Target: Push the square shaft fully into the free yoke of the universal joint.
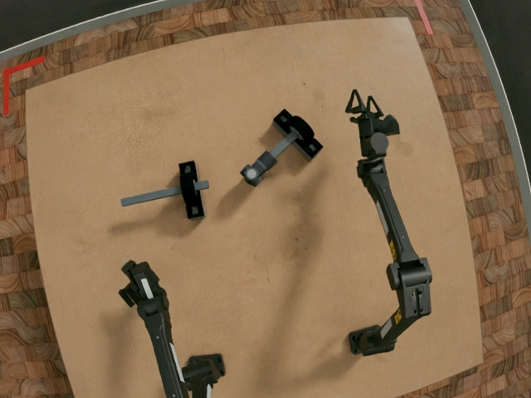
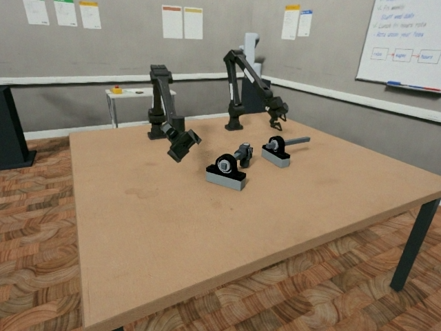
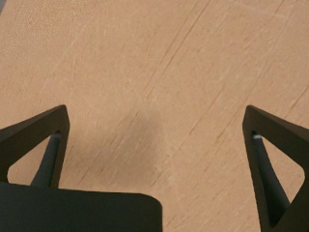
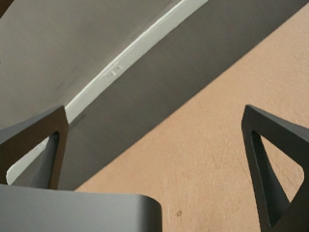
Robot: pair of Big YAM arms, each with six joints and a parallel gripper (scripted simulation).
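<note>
The grey square shaft (image 1: 163, 193) lies through a black bearing block (image 1: 192, 189); its long end points away from the joint. The universal joint (image 1: 257, 167) hangs on a short shaft from a second bearing block (image 1: 298, 133). Its free yoke (image 1: 251, 173) faces the shaft's short end, with a gap between them. In the exterior view the shaft (image 2: 290, 141) shows at a slant and the joint (image 2: 244, 153) nearly end on, behind its block. My left gripper (image 1: 129, 283) is open and empty, over bare table near the shaft's long end (image 3: 154, 149). My right gripper (image 1: 364, 107) is open and empty, beyond the joint's block, facing the table edge (image 4: 154, 149).
Both bearing blocks stand on grey bases (image 2: 226, 179) in the middle of the table. The right arm's links (image 1: 390, 222) run along one side of the table. A wall and the table edge lie ahead of the right gripper.
</note>
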